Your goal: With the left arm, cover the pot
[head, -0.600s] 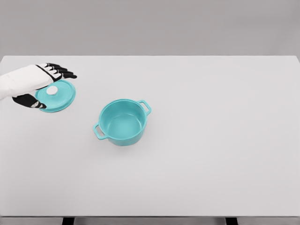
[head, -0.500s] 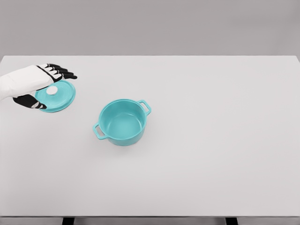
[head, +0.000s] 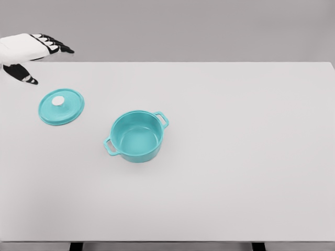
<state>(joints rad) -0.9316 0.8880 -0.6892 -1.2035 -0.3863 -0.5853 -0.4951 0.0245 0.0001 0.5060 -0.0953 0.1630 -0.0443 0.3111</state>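
Teal pot; teal lid, seemingly white knob; white table; black fingers.

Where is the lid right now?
In the head view the lid lies flat on the table at the left, apart from the open pot to its right, with the left hand raised above it.

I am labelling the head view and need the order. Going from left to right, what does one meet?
robot hand → lid → pot
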